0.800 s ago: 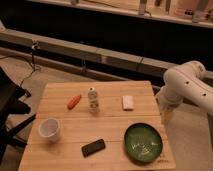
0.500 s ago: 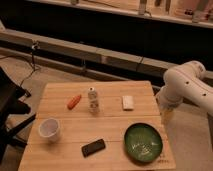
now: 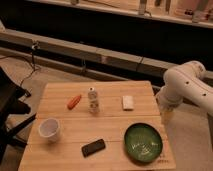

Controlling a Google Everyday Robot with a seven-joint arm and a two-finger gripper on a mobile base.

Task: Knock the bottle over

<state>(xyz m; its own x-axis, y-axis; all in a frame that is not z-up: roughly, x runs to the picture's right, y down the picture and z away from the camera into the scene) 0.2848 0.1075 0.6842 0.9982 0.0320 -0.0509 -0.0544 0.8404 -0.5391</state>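
The bottle (image 3: 93, 100) is small, slim and whitish with a white cap. It stands upright near the middle of the wooden table (image 3: 60, 112), toward its far side. My white arm (image 3: 185, 87) comes in from the right, past the table's right edge. The gripper (image 3: 166, 116) hangs down at the arm's end beside the table's right edge, well to the right of the bottle and apart from it.
An orange carrot-like thing (image 3: 74, 102) lies left of the bottle. A white block (image 3: 128, 102) lies to its right. A white cup (image 3: 49, 128) stands at the front left, a black phone (image 3: 93, 147) at the front, a green bowl (image 3: 143, 142) at the front right. A dark chair (image 3: 7, 107) is at the left.
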